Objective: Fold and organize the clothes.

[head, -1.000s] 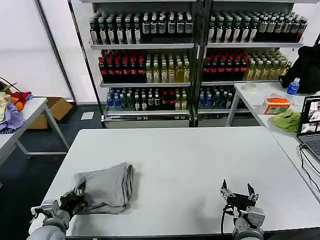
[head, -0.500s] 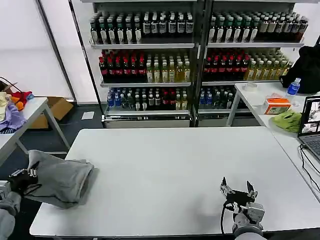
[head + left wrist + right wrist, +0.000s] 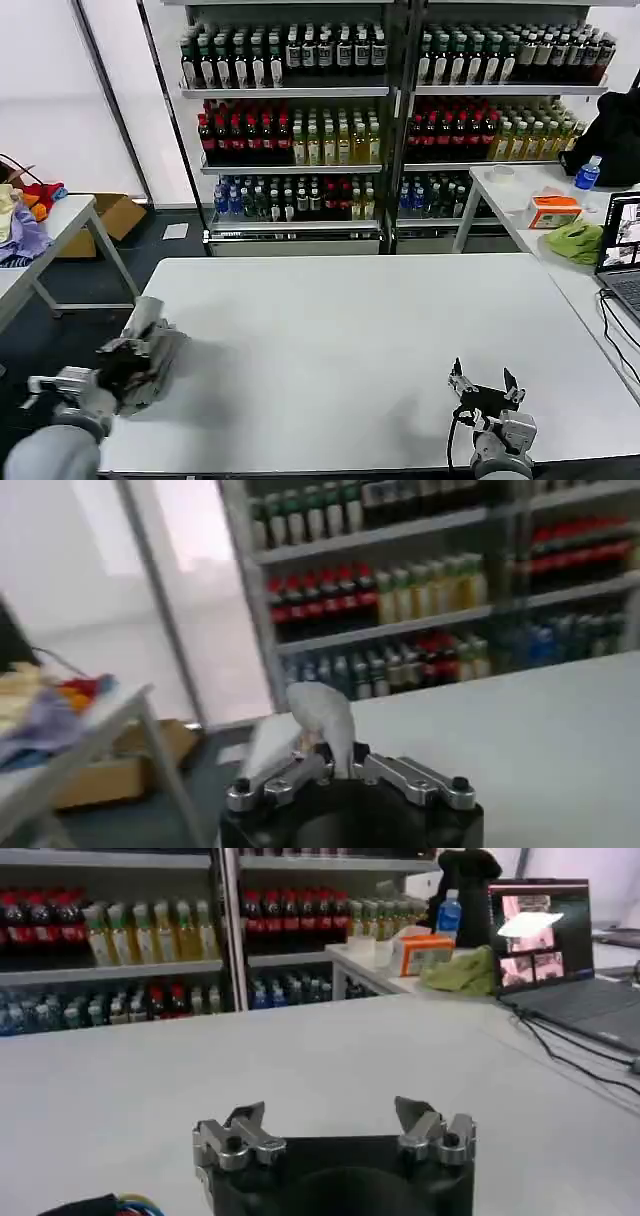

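Note:
A light grey shirt (image 3: 152, 345) is bunched into a compact bundle at the left edge of the white table (image 3: 350, 320). My left gripper (image 3: 118, 362) is shut on it there. In the left wrist view the grey shirt (image 3: 318, 712) rises in a narrow fold from between the closed fingers of the left gripper (image 3: 333, 763). My right gripper (image 3: 485, 385) stands open over the table's front right, with nothing between its fingers. The right wrist view shows the right gripper (image 3: 335, 1118) with its jaws wide apart above bare tabletop.
A side table (image 3: 60, 215) at the left carries coloured fabrics (image 3: 20, 225). The table at the right holds a lime-green cloth (image 3: 575, 240), an orange box (image 3: 552, 210) and a laptop (image 3: 622, 250). Shelves of bottles (image 3: 300, 140) stand behind. A cardboard box (image 3: 115, 215) sits on the floor.
My left gripper dragged the shirt from the table's front left out past the left edge, then brought it back slightly; the shirt is now bunched smaller. The right gripper has barely moved.

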Controlling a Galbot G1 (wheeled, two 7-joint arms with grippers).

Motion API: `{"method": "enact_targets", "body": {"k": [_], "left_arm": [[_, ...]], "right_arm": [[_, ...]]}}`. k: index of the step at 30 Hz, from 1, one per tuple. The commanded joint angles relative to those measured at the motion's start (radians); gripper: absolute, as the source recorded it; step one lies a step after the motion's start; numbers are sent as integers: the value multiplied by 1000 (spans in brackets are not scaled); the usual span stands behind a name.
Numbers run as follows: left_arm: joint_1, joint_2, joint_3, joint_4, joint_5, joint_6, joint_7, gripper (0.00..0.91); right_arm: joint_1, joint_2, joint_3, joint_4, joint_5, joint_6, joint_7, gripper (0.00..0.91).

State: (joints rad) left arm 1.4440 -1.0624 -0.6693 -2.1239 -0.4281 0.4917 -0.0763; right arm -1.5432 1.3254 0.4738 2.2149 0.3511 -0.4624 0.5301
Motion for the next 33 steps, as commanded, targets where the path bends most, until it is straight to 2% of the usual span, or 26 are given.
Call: {"method": "enact_targets", "body": {"k": [1,4,7,16,17,18,19,21,27,29,33], "left_arm": [[-140,-251,567,-18,111,43,-140,10],[-216,-291,596,115,67,63,-158,10],[-248,-306,604,166,72,62,-155,10],[-293,-287,561,189,26,58,-153,30],[-296,-287,557,186,10,49,-152,60],[-299,-286,554,182,-9,42,-147,403],[-301,-288,549,180,-27,1,-130,907],[-304,-290,549,181,-70,-65,-127,907],[-304,-284,513,158,-200,-88,-137,907],[-299,-278,493,141,-222,-87,-142,907],[-272,-264,434,101,-236,-87,-147,907]], "right_arm": [[-36,43,10,18,-51,4,1,907],[-43,59,13,12,-60,6,0,907],[-47,70,8,4,-75,10,0,907],[-19,81,-12,-11,-91,-5,-2,907],[-19,81,-12,-11,-91,-5,-2,907],[-10,81,-18,-17,-92,-10,-3,907],[-6,81,-20,-19,-92,-13,-3,907],[5,79,-25,-25,-91,-24,-6,907],[39,62,-48,-44,-76,-53,-21,907],[55,58,-54,-47,-47,-56,-27,907],[98,54,-77,-71,68,-65,-24,907]]}}
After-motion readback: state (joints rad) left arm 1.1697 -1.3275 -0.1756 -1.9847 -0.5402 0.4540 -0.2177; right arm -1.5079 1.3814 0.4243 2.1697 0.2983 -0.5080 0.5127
